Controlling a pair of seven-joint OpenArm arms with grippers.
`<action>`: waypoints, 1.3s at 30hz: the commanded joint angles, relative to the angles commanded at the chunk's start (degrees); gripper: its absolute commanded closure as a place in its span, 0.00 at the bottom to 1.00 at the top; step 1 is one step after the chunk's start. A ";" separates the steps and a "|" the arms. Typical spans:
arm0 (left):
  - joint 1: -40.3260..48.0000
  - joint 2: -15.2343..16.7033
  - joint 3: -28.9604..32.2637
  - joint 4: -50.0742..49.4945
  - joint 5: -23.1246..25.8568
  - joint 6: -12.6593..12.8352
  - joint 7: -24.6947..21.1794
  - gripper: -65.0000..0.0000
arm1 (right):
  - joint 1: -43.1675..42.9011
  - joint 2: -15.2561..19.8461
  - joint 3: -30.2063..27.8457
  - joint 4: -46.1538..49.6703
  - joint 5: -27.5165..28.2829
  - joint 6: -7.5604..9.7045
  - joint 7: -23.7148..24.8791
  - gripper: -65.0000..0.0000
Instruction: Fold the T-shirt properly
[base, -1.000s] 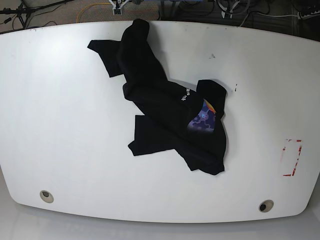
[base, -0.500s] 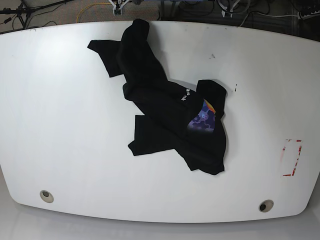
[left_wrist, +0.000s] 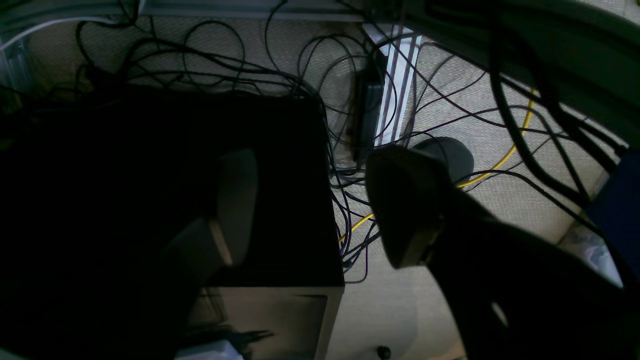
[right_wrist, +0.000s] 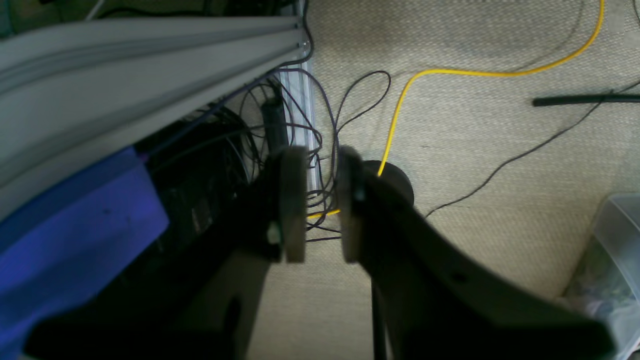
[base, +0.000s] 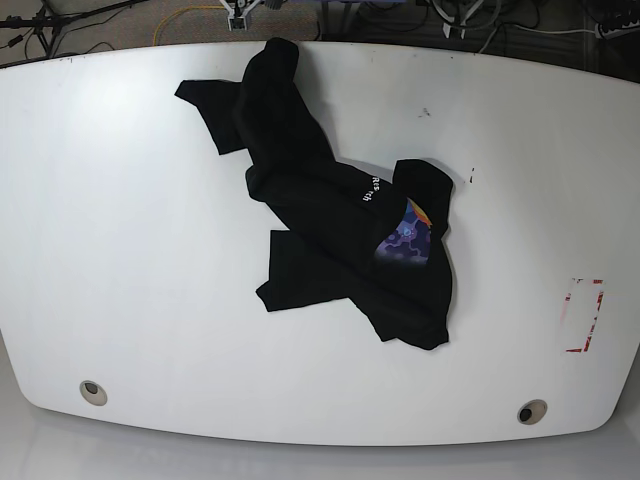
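The black T-shirt (base: 340, 215) lies crumpled in a diagonal heap in the middle of the white table (base: 120, 250), with part of a purple-blue graphic (base: 405, 240) and small white lettering showing. The tips of both grippers show at the top edge of the base view. In the left wrist view my left gripper (left_wrist: 320, 210) hangs open over the floor, its fingers wide apart and holding nothing. In the right wrist view my right gripper (right_wrist: 320, 210) also hangs over the floor. Its two pads are drawn close together with only a narrow slit and nothing between them.
A red-outlined marking (base: 583, 315) sits near the table's right edge, and two round holes (base: 92, 392) (base: 531, 411) near its front edge. Below the wrist cameras are carpet, tangled black cables (left_wrist: 300, 90), a yellow cable (right_wrist: 450, 73) and a dark box (left_wrist: 165, 190).
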 joint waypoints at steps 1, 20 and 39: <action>0.18 0.03 -0.03 -0.28 0.08 0.00 -0.12 0.45 | -0.45 -0.14 -0.06 0.40 0.01 -0.11 0.06 0.84; 8.74 -0.21 -0.27 8.83 -0.21 -0.05 -0.88 0.44 | -10.03 -0.85 -0.02 12.64 0.22 -0.29 0.18 0.85; 25.61 -0.38 -0.39 31.59 -0.25 0.15 -2.67 0.45 | -24.50 -2.97 0.12 34.49 0.05 -0.34 -1.29 0.84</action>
